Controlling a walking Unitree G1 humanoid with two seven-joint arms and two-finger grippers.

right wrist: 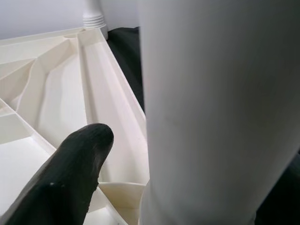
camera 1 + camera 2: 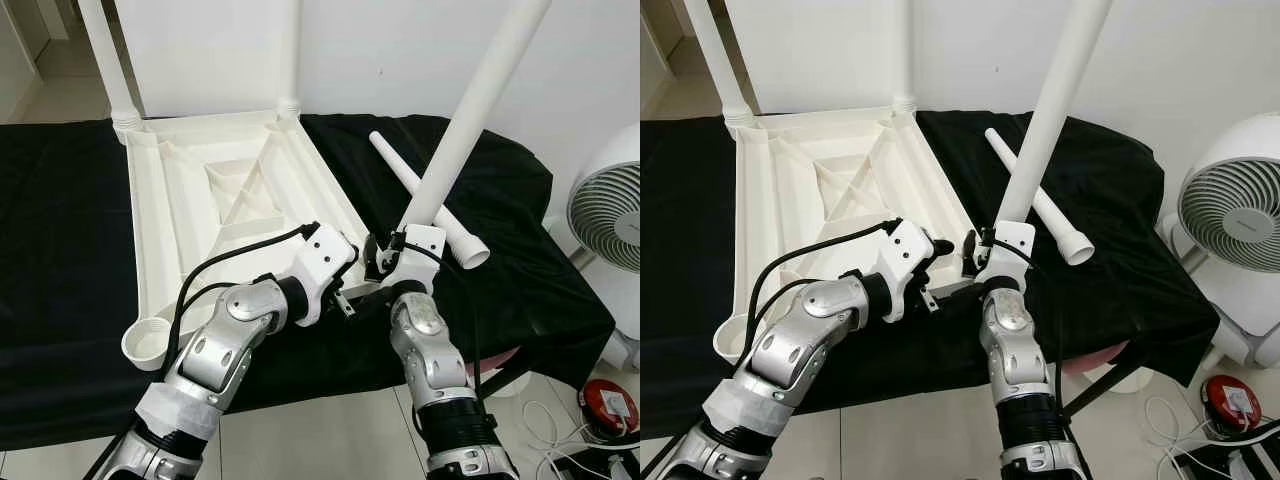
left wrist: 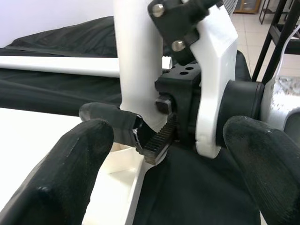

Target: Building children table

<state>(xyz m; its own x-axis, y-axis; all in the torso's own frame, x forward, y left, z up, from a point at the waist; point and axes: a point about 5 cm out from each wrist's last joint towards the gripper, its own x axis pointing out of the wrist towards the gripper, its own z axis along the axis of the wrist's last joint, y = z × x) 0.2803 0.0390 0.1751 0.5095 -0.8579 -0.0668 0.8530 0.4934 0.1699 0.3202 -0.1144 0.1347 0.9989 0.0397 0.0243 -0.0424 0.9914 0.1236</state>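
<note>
Here the right tool (image 2: 385,262) stood open around the white leg (image 2: 470,120) near its base, its long axis leaning up and rightward over the upturned tabletop's (image 2: 170,215) near-right corner socket; the left tool (image 2: 345,285), fingers spread, hovered just beside.

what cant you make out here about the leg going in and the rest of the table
- Near right corner socket: in both eye views the right hand and left hand cover where the leg meets the tabletop.
- That leg's top: cut off by the upper edge in the eye views.
- Two far legs: tops cut off the same way.
- Right wrist view: the leg blocks most of it; one finger visible.
</note>
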